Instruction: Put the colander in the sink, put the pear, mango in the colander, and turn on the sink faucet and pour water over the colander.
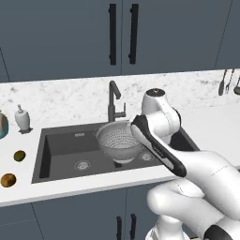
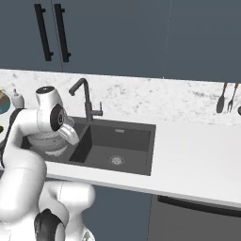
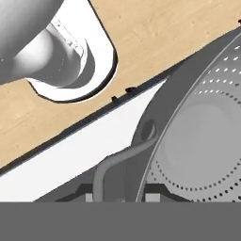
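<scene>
Held upright, mouth up, above the sink (image 1: 56, 154), the colander (image 1: 117, 138) is gripped at its rim by the closed gripper (image 3: 121, 195).

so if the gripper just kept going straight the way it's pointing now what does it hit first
Most likely the sink floor. In the hand view the gripper is shut on the colander rim by its handle and points down past it into the basin. Depth there is hard to judge.

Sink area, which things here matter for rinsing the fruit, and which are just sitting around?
Job:
colander, above the sink
sink faucet
two fruits on the counter left of the sink
claw, shut on the colander's rim

Lying about:
soap bottle
hanging utensils
</scene>
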Tool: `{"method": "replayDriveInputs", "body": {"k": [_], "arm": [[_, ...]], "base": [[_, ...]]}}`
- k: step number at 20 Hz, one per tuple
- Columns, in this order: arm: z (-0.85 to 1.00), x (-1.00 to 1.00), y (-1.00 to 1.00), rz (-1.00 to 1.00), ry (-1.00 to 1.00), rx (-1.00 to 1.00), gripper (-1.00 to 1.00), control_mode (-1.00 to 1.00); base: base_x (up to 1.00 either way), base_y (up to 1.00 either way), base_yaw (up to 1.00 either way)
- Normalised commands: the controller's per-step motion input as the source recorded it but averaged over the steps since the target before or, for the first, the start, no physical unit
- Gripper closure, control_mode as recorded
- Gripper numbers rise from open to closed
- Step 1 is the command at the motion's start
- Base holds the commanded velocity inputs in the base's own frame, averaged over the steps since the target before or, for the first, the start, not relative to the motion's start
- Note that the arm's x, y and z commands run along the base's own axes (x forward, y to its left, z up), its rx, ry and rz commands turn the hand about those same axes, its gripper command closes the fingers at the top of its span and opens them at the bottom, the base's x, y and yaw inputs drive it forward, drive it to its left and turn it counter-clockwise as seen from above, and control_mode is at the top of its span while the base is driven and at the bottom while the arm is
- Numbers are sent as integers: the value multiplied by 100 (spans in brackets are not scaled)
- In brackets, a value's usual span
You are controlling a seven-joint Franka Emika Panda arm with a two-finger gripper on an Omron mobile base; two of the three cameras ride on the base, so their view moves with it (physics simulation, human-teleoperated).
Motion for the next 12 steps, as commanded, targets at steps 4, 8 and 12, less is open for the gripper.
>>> {"method": "replayDriveInputs", "body": {"k": [4,8,12], "arm": [[0,45,89,22,0,0,100,-100],[-3,65,91,3,0,0,100,-100],[-21,78,77,-2,0,0,100,-100]], "base": [[0,0,0],[0,0,0],[0,0,0]]}}
